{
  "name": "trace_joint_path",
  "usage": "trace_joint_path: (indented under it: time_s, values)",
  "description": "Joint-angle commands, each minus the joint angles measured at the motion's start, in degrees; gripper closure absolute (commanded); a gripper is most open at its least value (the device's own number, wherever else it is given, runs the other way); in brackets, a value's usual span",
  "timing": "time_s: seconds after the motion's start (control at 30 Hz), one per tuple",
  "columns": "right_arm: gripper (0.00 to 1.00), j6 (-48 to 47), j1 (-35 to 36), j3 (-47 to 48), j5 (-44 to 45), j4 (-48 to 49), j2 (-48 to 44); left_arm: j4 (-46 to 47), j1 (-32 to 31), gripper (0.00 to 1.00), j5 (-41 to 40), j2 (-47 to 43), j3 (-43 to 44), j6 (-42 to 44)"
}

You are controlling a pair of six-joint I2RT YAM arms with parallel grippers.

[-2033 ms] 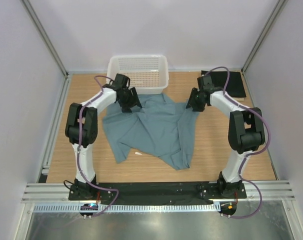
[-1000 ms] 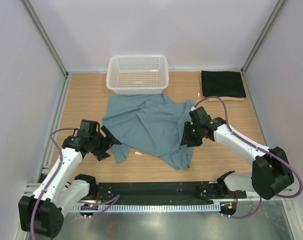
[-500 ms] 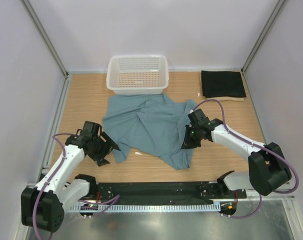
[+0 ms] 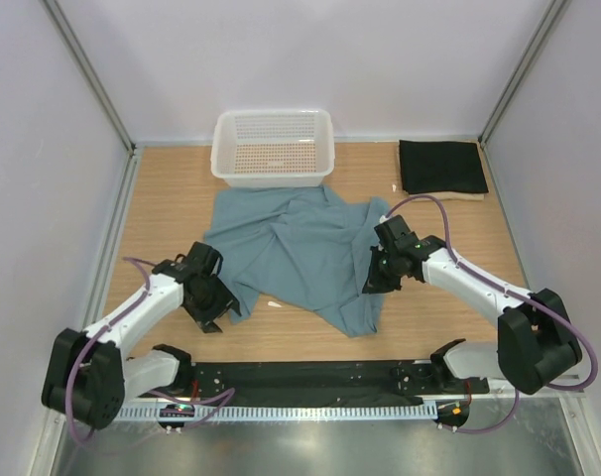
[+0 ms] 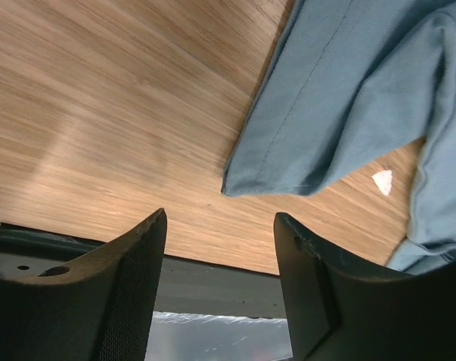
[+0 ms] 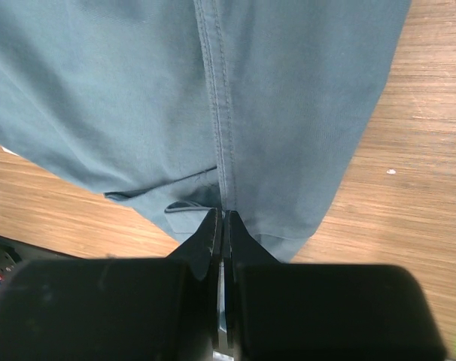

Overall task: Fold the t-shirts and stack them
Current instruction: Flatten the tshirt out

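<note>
Nearest the bases, the left gripper (image 4: pixel 214 310) sits low over the table (image 4: pixel 172 198) at the near-left corner of the teal shirt (image 4: pixel 300 248). Its jaws stand partly apart and hold nothing. In the wrist view that corner (image 5: pixel 239 184) lies just past the fingers (image 5: pixel 130 263), lined up with the gap. The gripper looks placed to close on the corner, which is a firm spot for pulling the cloth flat.

The right gripper (image 4: pixel 372 283) is at the shirt's near-right edge. Its jaws are closed on a stitched seam (image 6: pixel 219 135) just above the hem. The fingers themselves hide how much cloth lies between the pads, but it reads as a real pinch. A seam is thicker than plain cloth, so it is less likely to slip.

A white scrap (image 4: pixel 274 304) lies on the wood just off the shirt's near edge, between the two grippers.

The shirt itself lies rumpled and unfolded in the middle of the table, with ridges running across it. It probably needs spreading before any fold, hence one gripper at each near side.

Touching the shirt's far edge stands the basket (image 4: pixel 271 178). Just off the shirt's far-right corner, close by, the black shirt (image 4: pixel 439 166) lies folded on the cream shirt (image 4: pixel 449 196), of which only a strip shows. This is the stack the teal shirt should join.
</note>
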Motion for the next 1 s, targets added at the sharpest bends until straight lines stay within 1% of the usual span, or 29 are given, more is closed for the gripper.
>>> trace_joint_path:
  time_s: [0.0,0.1,0.13,0.3,0.33,0.43,0.57,0.6,0.67,0.7,0.77,0.8,0.97]
  values:
    - [0.99,-0.59,0.18,0.62,0.69,1.01,-1.59,-0.49,-2.44,0.39,-5.01,3.81,3.48,-2.26]
    - [0.99,-0.85,0.09,1.15,1.22,0.57,-1.68,0.21,-2.53,0.44,-5.54,3.99,3.75,-2.53]
    - [0.99,-0.94,0.09,1.32,1.22,0.66,-1.68,0.30,-2.53,0.45,-7.19,3.91,3.84,-2.79]
    - [0.99,-0.94,0.18,1.68,1.40,0.57,-1.59,3.37,-2.53,0.50,-6.33,6.45,2.61,-4.02]
    - [0.99,-0.86,0.01,1.59,1.48,0.74,-1.51,4.16,-2.53,0.50,-4.42,7.06,2.43,-4.28]
    - [0.99,-0.59,0.18,1.41,1.31,1.01,-1.50,3.91,-2.62,0.49,-4.04,9.00,2.34,-6.30]
    - [0.99,-0.59,0.09,1.41,1.48,1.01,-1.24,2.68,-2.88,0.47,-4.66,8.48,2.17,-11.92]
    - [0.99,-0.50,0.09,1.32,1.31,1.09,-1.24,2.67,-2.97,0.46,-4.75,8.22,1.91,-14.72]
    - [0.99,-0.50,0.09,1.15,1.13,1.27,-1.15,3.37,-2.97,0.43,-3.79,8.04,0.59,-17.28]
    - [0.99,-0.50,0.01,1.06,1.05,1.36,-1.07,3.81,-2.97,0.43,-3.35,8.21,-0.02,-20.17]
    - [0.99,-0.50,0.09,0.97,1.05,1.45,-1.07,4.69,-2.88,0.44,-1.86,9.18,-1.25,-22.47]
    - [0.99,-0.50,0.09,0.97,1.04,1.45,-1.07,4.78,-2.97,0.46,-1.33,9.53,-1.52,-24.22]
    - [0.99,-0.50,0.09,0.71,1.13,1.45,-1.50,5.22,-2.88,0.48,-1.32,10.06,-2.84,-28.63]
